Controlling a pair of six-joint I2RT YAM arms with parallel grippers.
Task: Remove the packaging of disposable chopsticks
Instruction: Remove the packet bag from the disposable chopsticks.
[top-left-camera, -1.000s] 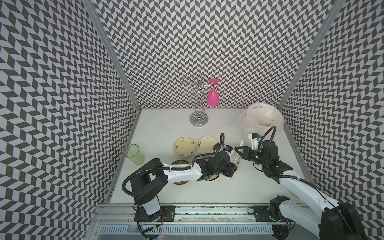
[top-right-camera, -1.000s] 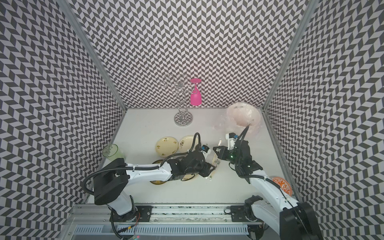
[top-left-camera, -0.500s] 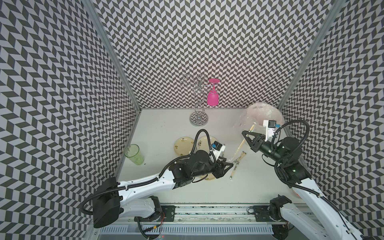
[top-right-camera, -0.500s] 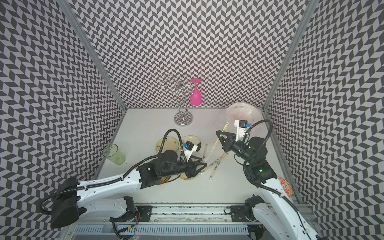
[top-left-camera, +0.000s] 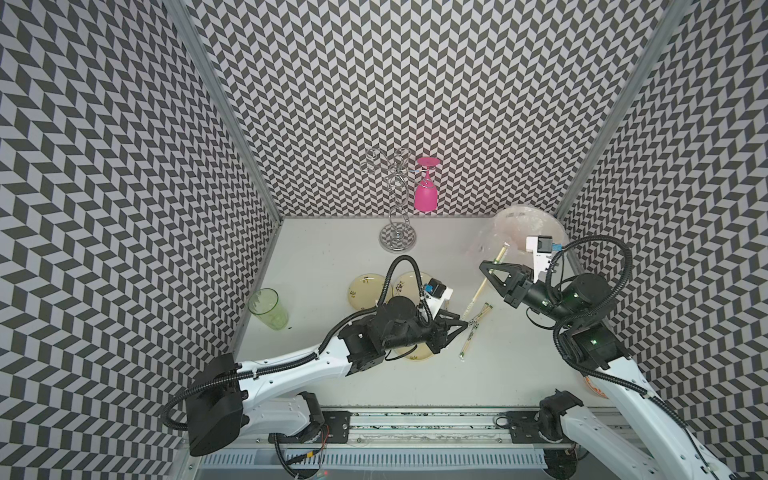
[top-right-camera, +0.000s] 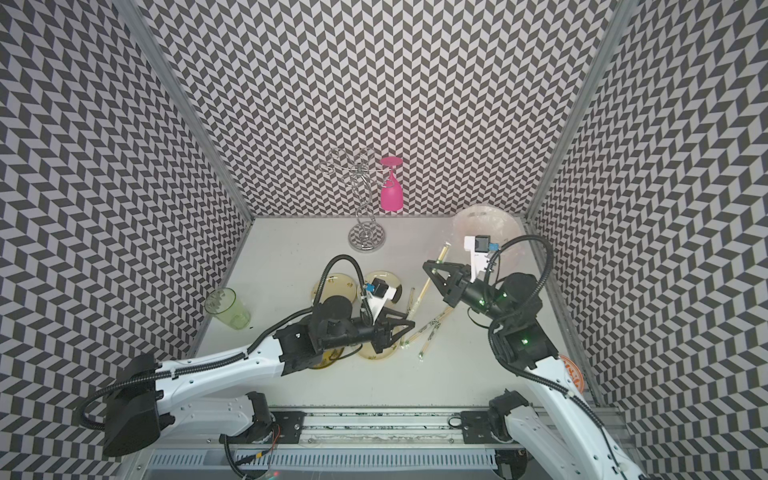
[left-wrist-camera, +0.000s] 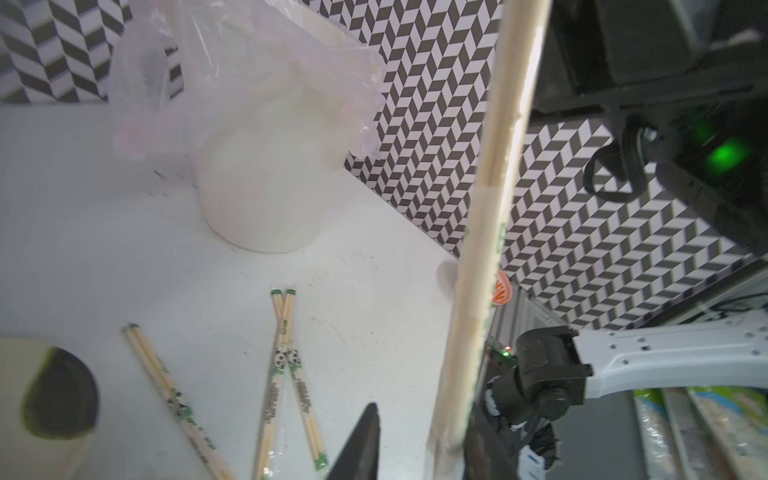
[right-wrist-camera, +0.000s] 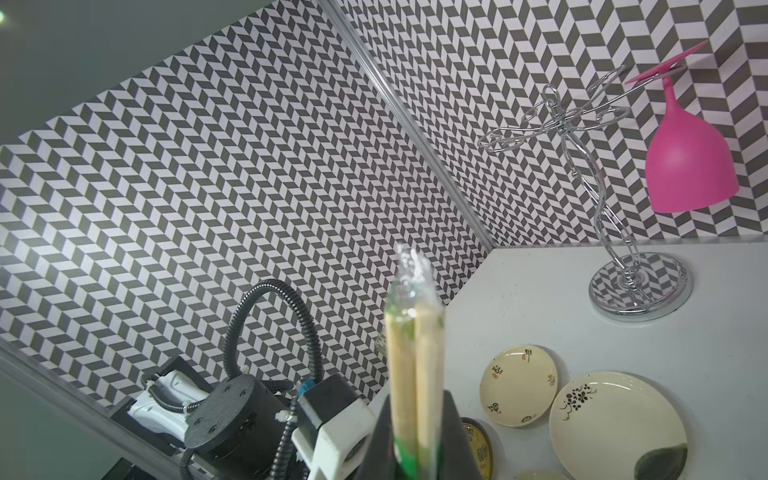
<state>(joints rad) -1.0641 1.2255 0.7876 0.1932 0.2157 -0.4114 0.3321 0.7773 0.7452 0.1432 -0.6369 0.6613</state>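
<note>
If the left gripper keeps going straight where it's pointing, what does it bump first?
Probably the wrapped chopsticks the right gripper holds; in the left wrist view they pass between the left gripper's jaws, though depth is unclear.

Back of worktop (top-left-camera: 332, 257): glass rack (top-left-camera: 397, 241) centre, bin (top-left-camera: 540, 218) right.
Middle: plates (top-left-camera: 365, 291); wrapped chopsticks (top-left-camera: 474, 331) lying to their right.
Left edge: cup (top-left-camera: 268, 309).

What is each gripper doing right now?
Left gripper: jaws open, not clamped, around the wrapped chopsticks.
Right gripper: shut on the wrapped chopsticks.
</note>
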